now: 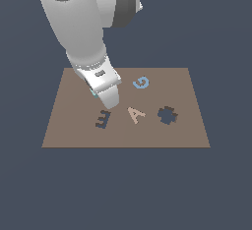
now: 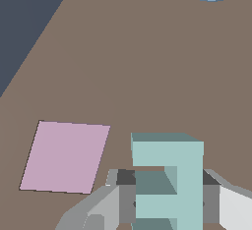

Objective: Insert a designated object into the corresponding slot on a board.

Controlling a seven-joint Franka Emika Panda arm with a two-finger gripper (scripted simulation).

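The jaws are closed on the pale teal E block: in the wrist view a grey pad presses each flank of the letter, its arms pointing off to one side. In the exterior view the block is all but hidden behind the hand, only a sliver of teal showing at mid-frame left of centre, just above the board.

The E-shaped slot lies just below and slightly left of the hand in the exterior view, so the piece seems close but not yet over it. The chief risk, as I judge it, is misalignment: if the letter's arms are not turned to match the cutout, or the block comes down off-centre, it will land on the brown surface and rest tilted on the rim rather than drop in. How high the block hangs cannot be told from here.

Around it, the peach letter A lies just right of the slot, near enough to be nudged by a sideways correction. The blue letter G sits upper right of centre, the dark cross-shaped cutout further right. A pink square patch shows on the board in the wrist view, lower left. Nothing lies across the slot itself.
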